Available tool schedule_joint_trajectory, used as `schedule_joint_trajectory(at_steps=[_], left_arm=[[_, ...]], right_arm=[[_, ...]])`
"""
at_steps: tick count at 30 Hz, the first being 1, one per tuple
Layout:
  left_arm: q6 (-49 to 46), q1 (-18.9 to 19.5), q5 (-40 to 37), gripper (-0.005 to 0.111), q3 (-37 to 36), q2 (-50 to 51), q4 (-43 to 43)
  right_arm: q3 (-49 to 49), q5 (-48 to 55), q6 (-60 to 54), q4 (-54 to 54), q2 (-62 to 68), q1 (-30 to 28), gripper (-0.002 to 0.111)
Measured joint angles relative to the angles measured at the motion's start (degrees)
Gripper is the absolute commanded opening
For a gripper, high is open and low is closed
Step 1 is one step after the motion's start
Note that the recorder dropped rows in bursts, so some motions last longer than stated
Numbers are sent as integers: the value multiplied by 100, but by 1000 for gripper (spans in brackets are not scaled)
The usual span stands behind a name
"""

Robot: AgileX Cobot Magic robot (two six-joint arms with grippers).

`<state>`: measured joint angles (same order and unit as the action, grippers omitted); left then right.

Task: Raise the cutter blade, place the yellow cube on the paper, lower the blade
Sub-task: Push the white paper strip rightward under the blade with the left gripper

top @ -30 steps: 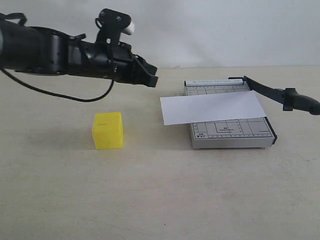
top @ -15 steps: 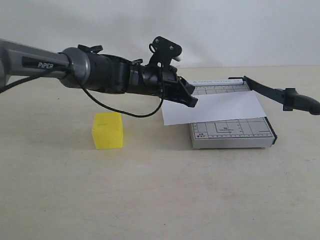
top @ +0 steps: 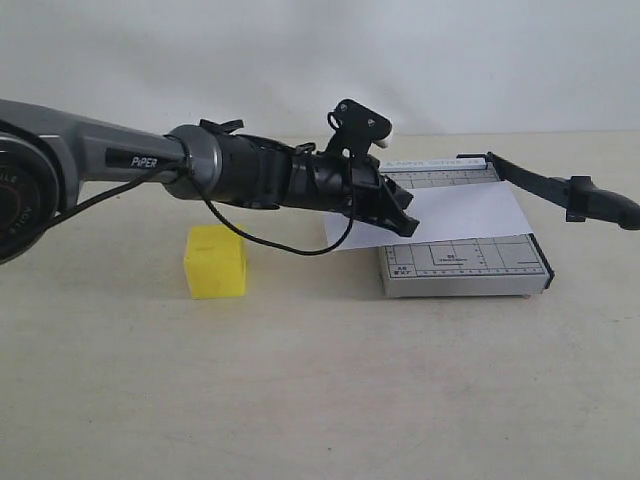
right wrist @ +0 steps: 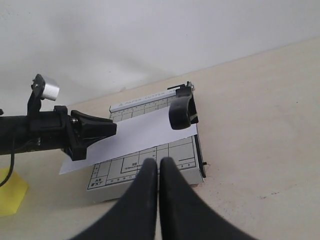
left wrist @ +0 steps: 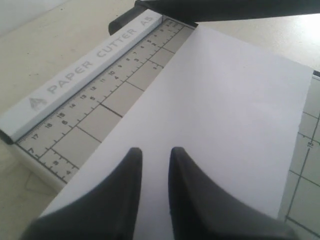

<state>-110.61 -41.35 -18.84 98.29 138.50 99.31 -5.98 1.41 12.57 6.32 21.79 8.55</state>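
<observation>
Reaching over the paper — left hand, slightly parted, empty — yellow cube well apart.

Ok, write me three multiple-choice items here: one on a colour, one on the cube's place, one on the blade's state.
1. The paper is: A) white B) blue C) yellow.
2. The yellow cube is: A) on the paper B) on the table, apart from the trimmer base C) held in the air.
3. The cutter blade is: A) flat on the trimmer base B) raised C) missing.
Key: 1 A, a plain white sheet; 2 B, it rests on bare table; 3 B, it slants up clear of the trimmer base.
</observation>
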Motion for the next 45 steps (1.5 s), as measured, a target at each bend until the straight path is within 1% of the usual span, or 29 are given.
schedule_joint_trajectory(at_steps=[11, 17, 26, 33, 39, 45], left_arm=[[0, -135, 0, 20, 13, 101, 0], [0, -148, -38, 20, 208, 240, 22], [0, -213, -103, 20, 290, 329, 93], [0, -337, -136, 20, 539, 476, 93], [38, -346, -148, 20, 863, 680, 102], [99, -359, -148, 21, 899, 703, 102]], right_arm=[[0, 0, 0, 0, 0, 0, 1], [0, 0, 0, 0, 0, 0, 1], [0, 0, 0, 0, 0, 0, 1], [0, 0, 0, 0, 0, 0, 1], [0, -10, 0, 0, 0, 0, 1], [0, -10, 0, 0, 0, 0, 1]])
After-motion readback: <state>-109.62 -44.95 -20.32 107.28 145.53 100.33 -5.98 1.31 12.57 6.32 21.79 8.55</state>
